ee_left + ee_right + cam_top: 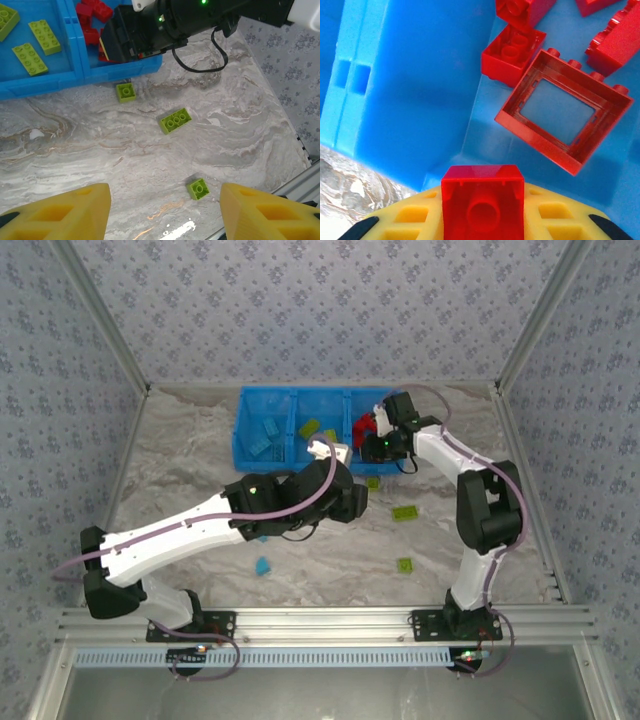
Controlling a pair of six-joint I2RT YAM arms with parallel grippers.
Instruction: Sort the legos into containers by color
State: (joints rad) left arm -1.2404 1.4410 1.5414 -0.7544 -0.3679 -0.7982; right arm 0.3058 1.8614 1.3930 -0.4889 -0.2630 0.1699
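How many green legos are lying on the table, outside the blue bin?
3. One small green brick lies right by the bin, a longer one just past it, another small one nearest the front rail. The left arm may hide more.

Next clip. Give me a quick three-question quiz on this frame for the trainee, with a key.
1. True or false: the right hand is shut on a red brick.
2. The bin compartment under it holds bricks of which colour? A lime green, B red, C light blue.
3. How many lime green bricks lie loose on the table in the left wrist view?
Key: 1 true; 2 B; 3 three.
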